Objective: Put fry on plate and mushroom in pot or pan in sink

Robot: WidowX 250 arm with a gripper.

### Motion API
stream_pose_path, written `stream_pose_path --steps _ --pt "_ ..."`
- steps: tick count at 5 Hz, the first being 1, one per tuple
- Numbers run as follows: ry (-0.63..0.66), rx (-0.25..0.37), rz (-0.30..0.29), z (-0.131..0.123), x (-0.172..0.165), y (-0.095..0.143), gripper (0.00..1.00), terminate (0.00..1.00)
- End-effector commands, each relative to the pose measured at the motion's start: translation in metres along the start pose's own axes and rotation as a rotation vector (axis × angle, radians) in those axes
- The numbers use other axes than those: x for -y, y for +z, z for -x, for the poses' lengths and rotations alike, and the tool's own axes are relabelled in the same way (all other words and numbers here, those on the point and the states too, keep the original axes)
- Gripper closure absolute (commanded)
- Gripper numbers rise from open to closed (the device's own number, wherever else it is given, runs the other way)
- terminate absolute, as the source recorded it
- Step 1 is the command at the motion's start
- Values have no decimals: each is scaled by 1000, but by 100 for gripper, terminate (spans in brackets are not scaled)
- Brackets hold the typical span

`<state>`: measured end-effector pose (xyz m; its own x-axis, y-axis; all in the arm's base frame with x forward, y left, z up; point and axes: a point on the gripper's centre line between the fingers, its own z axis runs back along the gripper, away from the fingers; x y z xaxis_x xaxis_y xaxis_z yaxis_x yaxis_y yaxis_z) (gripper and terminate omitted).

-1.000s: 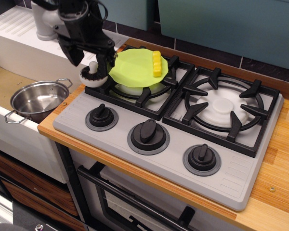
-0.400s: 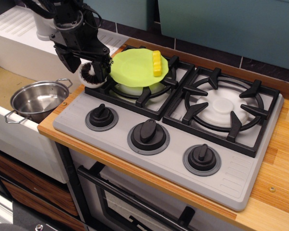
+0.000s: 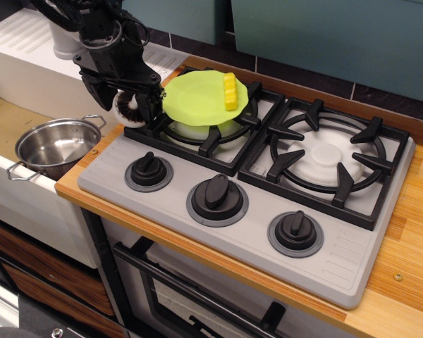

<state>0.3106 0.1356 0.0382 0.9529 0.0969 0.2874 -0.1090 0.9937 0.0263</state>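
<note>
The yellow ridged fry (image 3: 230, 92) lies on the lime-green plate (image 3: 197, 98), which rests on the left burner grate. My black gripper (image 3: 129, 105) is open around the mushroom (image 3: 129, 107), which is tipped at the left edge of the stove; its dark gills and white cap show between the fingers. The shiny steel pot (image 3: 54, 146) stands empty in the sink (image 3: 7, 127), below and to the left of the gripper.
The grey stove top (image 3: 254, 211) carries two black burner grates (image 3: 328, 158) and three knobs (image 3: 217, 193) along its front. A grey faucet base (image 3: 67, 42) stands on the white drainboard behind the gripper. The wooden counter (image 3: 409, 232) runs along the right.
The gripper has moved slightly down around the mushroom. The plate, fry and pot have not moved.
</note>
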Motion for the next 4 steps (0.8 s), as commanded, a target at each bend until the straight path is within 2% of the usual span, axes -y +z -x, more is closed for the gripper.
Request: stream_pose_path --steps 1,3,4 --pt "20 -10 -21 -9 5 12 100 0" --pt "1 -58 -18 -11 -1 36 100 0" --pt "-28 -88 13 -16 -17 49 100 0"
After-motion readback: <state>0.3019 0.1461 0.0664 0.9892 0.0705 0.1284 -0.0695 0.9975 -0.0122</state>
